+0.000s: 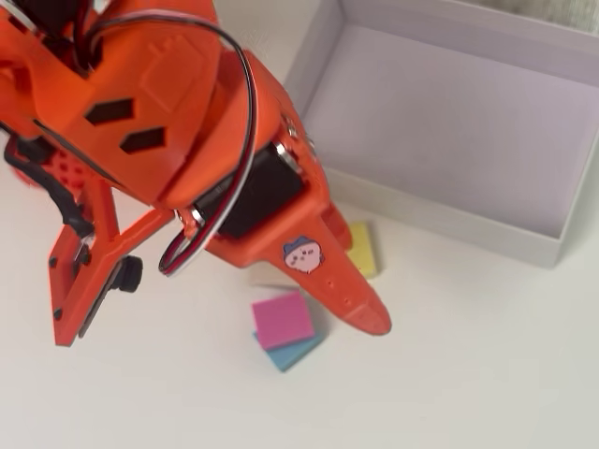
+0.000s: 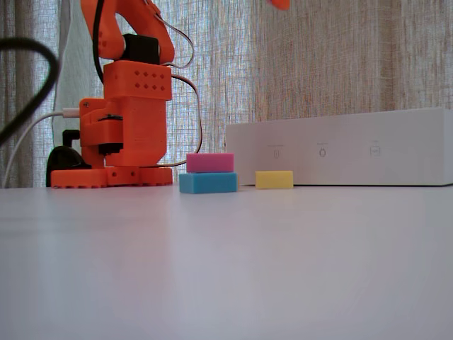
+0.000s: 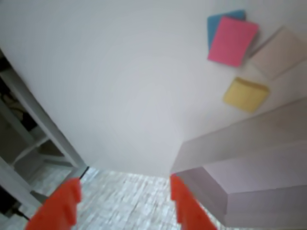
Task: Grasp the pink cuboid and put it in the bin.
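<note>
The pink cuboid (image 1: 282,318) lies flat on top of a blue block (image 1: 295,354), left of the bin in the fixed view (image 2: 210,162). The wrist view looks down on it from high up (image 3: 232,40). The bin (image 1: 440,215) is a large shallow white box at the upper right; its long side wall (image 2: 340,149) faces the fixed camera. My orange gripper (image 1: 219,329) hangs high above the table, open, nothing between its fingers. In the wrist view the gripper (image 3: 123,201) points away from the blocks, toward the table's edge. One fingertip (image 2: 279,3) shows at the fixed view's top edge.
A yellow block (image 1: 363,248) lies beside the bin's near wall, right of the stacked pair (image 2: 274,179). A pale square patch (image 3: 278,52) sits next to the pink cuboid. The arm's orange base (image 2: 127,120) stands at the back left with cables. A shelf frame (image 3: 29,124) lies beyond the table's edge.
</note>
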Controlling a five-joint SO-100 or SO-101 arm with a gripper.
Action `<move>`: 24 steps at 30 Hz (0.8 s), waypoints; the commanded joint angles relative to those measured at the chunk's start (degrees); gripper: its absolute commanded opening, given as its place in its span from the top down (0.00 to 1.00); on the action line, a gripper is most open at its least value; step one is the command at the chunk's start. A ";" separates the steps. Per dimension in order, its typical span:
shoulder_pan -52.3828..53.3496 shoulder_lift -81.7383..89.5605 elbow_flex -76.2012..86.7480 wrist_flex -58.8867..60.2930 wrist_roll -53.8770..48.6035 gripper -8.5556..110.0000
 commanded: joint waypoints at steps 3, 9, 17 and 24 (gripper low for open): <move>1.14 -0.09 6.15 -1.58 1.76 0.73; 3.87 -0.70 14.94 -4.48 1.58 0.73; 5.80 -4.31 18.11 -5.45 1.14 0.73; 6.59 -7.03 18.72 -5.45 0.88 0.73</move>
